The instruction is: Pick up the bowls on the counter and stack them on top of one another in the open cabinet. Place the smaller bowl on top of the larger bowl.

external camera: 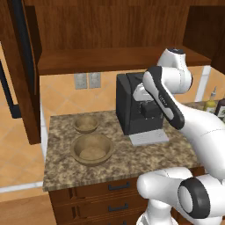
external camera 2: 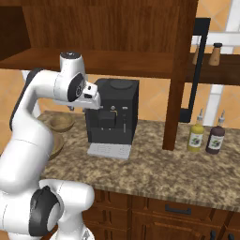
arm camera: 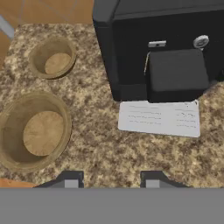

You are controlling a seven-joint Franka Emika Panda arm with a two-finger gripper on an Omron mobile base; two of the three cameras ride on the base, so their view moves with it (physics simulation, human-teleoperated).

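Two tan-brown bowls sit on the left part of the granite counter point(external camera: 132, 160). The larger bowl point(external camera: 92, 149) point(arm camera: 35, 131) is nearer the front edge, and the smaller bowl point(external camera: 86, 124) point(arm camera: 52, 57) point(external camera 2: 61, 123) stands just behind it, apart from it. My gripper point(arm camera: 111, 179) hovers above the counter in front of the coffee machine, to the right of both bowls. It is open with nothing between its fingertips point(arm camera: 72, 178). Above, the open cabinet has a bare plank shelf point(external camera: 110, 59), and its door point(external camera: 22, 66) is swung out at the left.
A black coffee machine point(external camera: 136, 105) with a grey drip tray point(arm camera: 159, 118) stands mid-counter, right of the bowls. Two bottles point(external camera 2: 197, 133) point(external camera 2: 215, 138) stand further right. Another cabinet door point(external camera 2: 180, 70) with a black handle hangs right of the machine. Drawers point(external camera: 110, 186) run below.
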